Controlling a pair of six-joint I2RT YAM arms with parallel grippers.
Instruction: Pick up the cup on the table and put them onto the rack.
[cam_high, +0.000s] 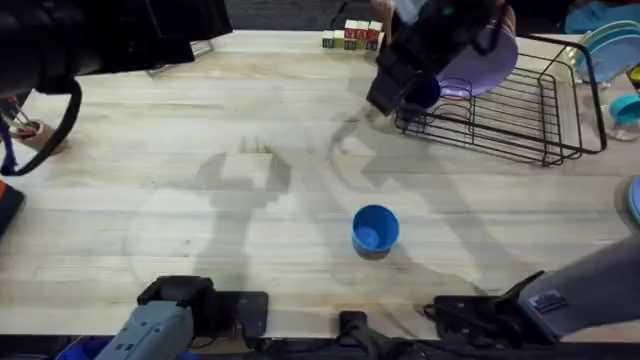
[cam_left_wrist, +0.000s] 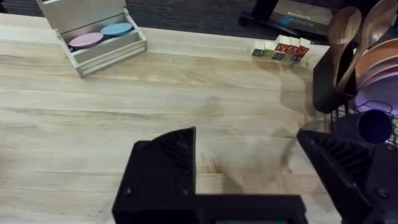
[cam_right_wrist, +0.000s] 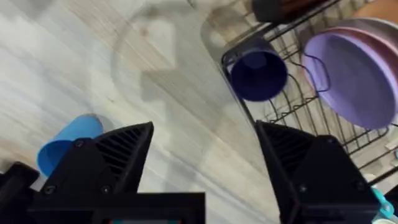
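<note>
Because the left gripper (cam_left_wrist: 244, 134) hangs over bare planks of the table (cam_high: 150, 200) on the left side, wide open and holding nothing, it is poorly placed to help, and sending it across the middle could bring it into the other arm. Further right, the cup (cam_high: 375, 229) sits alone on the wood near the centre, a little toward the robot, and well apart from both grippers. It stands upright, mouth up, so a closing finger could tip it over, or the smooth wall could squirt out of a pinch taken too near the rim. Beyond it to the right, the right gripper (cam_right_wrist: 204, 127) hovers by the near corner of the rack (cam_high: 520, 110), with its jaws spread wide, empty and touching nothing. That arm looks the likelier one to fetch the cup, though it must first travel back toward the robot. The rack's corner already carries a darker blue cup (cam_right_wrist: 258, 73) and a purple plate (cam_right_wrist: 354, 74), so a careless placement could strike these, or drop the cup between the thin bars and tip it.
</note>
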